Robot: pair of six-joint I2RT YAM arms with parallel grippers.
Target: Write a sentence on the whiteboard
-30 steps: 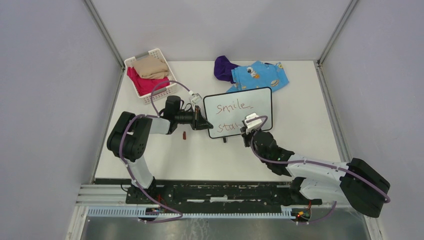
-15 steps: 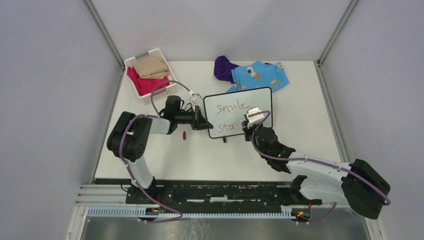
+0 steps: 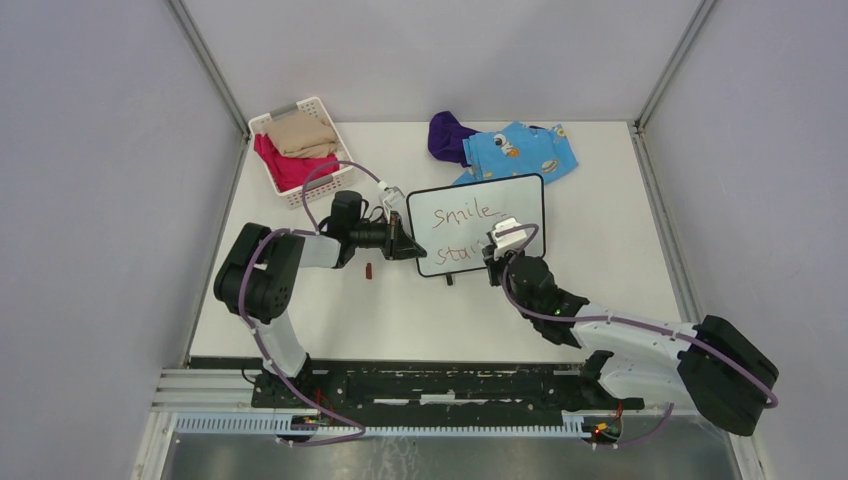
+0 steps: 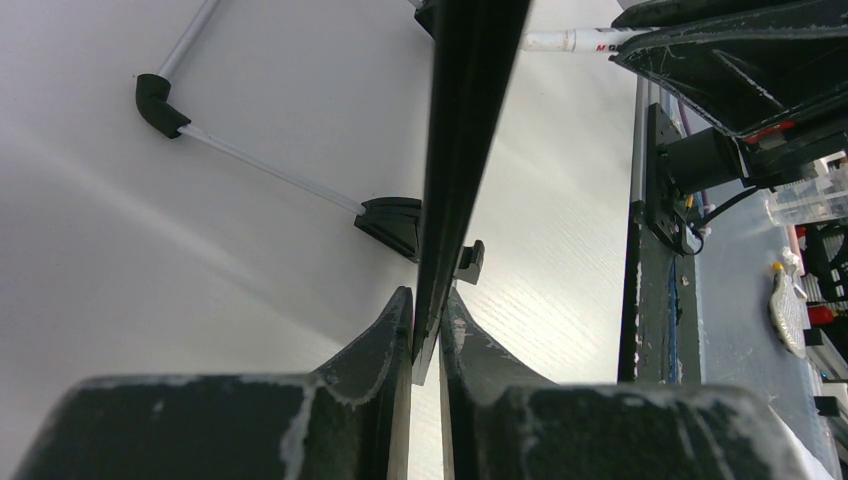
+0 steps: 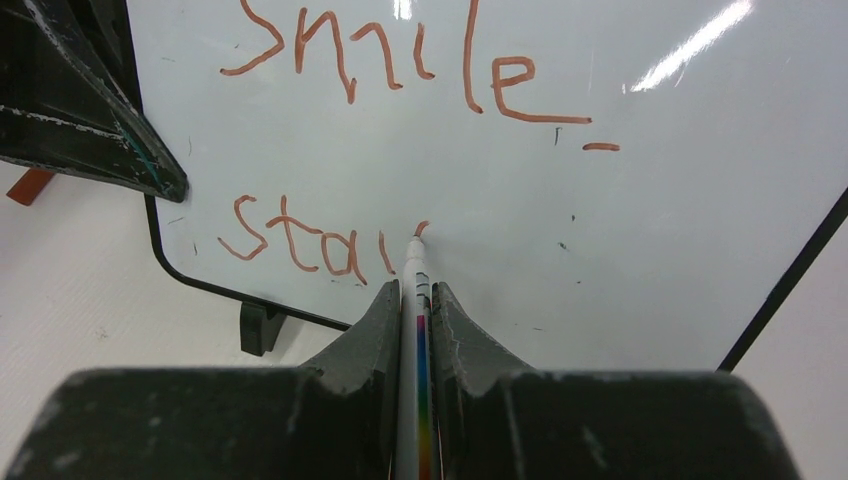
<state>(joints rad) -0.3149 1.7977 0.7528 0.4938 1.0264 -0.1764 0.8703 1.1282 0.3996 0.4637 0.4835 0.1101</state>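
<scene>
Top external view: the whiteboard is standing mid-table, with the left gripper clamping its left edge. Over the last second the right gripper has barely moved along the second line.

Left wrist view: the fingers are pinching the board's black frame, steadying it.

Right wrist view: the right gripper is squeezing a marker, and its tip is touching the board, starting the letter after "stai". "Smile" is sitting complete above, and most of the second line is still waiting.
</scene>
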